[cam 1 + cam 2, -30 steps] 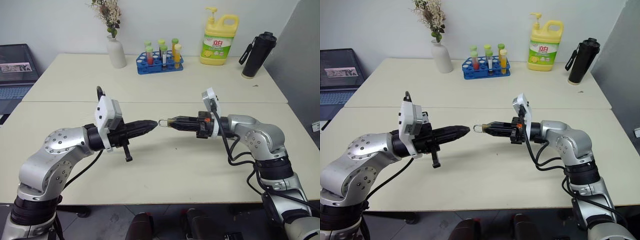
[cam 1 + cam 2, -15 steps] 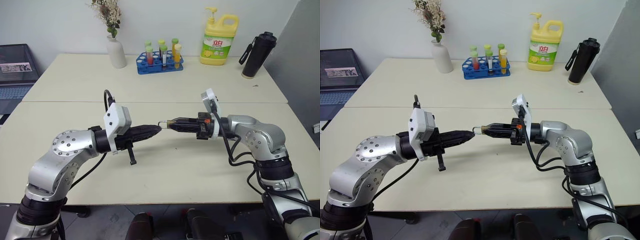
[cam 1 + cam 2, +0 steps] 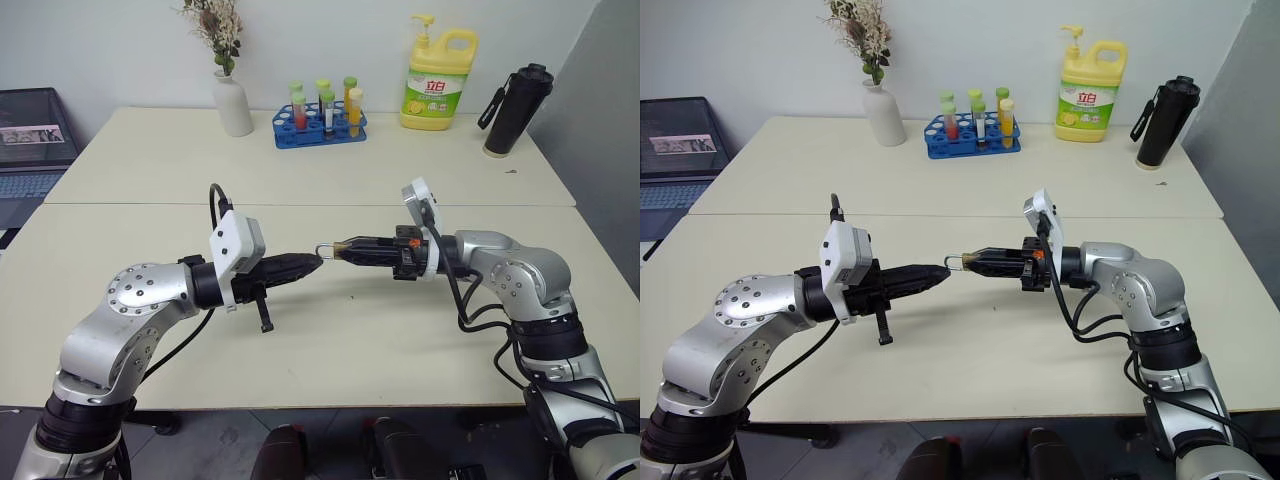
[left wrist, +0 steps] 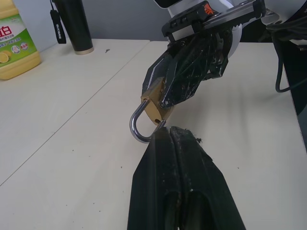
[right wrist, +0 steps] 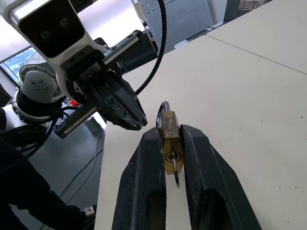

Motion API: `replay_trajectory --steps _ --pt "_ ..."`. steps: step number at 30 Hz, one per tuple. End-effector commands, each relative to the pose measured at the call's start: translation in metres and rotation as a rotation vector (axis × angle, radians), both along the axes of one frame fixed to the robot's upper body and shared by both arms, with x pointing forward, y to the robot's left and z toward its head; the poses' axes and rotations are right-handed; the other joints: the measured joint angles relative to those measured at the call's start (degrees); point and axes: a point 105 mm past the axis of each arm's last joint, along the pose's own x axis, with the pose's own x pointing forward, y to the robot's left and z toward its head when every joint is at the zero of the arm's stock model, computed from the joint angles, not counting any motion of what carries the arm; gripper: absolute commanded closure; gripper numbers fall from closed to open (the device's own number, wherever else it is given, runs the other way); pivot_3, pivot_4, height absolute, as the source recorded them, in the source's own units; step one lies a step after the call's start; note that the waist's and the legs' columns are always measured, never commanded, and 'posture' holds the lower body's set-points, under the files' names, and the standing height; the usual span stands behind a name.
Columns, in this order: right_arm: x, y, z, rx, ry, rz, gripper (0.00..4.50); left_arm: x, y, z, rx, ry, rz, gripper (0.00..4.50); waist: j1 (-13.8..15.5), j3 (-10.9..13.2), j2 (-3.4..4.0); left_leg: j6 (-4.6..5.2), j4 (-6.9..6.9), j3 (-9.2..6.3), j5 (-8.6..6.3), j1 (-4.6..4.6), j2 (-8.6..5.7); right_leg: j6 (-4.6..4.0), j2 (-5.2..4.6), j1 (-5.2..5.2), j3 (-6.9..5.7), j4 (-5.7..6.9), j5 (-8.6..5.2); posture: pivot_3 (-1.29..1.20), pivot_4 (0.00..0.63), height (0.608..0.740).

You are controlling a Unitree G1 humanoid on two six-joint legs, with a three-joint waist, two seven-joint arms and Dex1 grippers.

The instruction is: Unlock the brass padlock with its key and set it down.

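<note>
The brass padlock [image 5: 170,139] is clamped between the fingers of my right gripper [image 3: 342,246], held level above the table with its silver shackle [image 4: 136,128] pointing at the left arm. A thin silvery strip that looks like the key [image 5: 176,173] sticks out of the keyhole end, between the right fingers. My left gripper [image 3: 316,259] is shut with nothing seen between its fingers. Its tips sit right at the shackle and the padlock's lower edge [image 4: 156,115]; I cannot tell whether they touch.
At the back of the far table stand a white vase [image 3: 232,103], a blue test-tube rack [image 3: 320,127], a yellow detergent bottle [image 3: 438,80] and a black bottle [image 3: 515,110]. A laptop [image 3: 30,140] sits at the left. The beige tabletop [image 3: 330,340] lies below both grippers.
The left arm's elbow and wrist have swung a little to the right and down, while its fingertips stay by the shackle. The right arm and the padlock have not moved.
</note>
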Motion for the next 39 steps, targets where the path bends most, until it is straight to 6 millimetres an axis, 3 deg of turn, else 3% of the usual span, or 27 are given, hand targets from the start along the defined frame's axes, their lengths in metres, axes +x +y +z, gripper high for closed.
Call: replay_trajectory --steps 1,39 --pt "-0.0073 0.0017 0.0153 0.027 -0.054 0.038 4.35 -0.0039 -0.0059 0.0063 -0.002 -0.050 -0.026 4.50 0.00 0.00 0.00 0.00 0.00 0.00 0.00 0.00 0.00 0.00 0.00 0.00 0.00 0.00 0.00 0.00 0.150 0.740" --pt "-0.0051 0.0044 0.0158 0.044 -0.051 0.033 4.35 -0.0021 -0.0011 0.0078 -0.001 -0.064 0.011 4.50 0.00 0.00 0.00 0.00 0.00 0.00 0.00 0.00 0.00 0.02 0.00 0.00 0.00 0.00 -0.01 0.00 0.150 0.740"
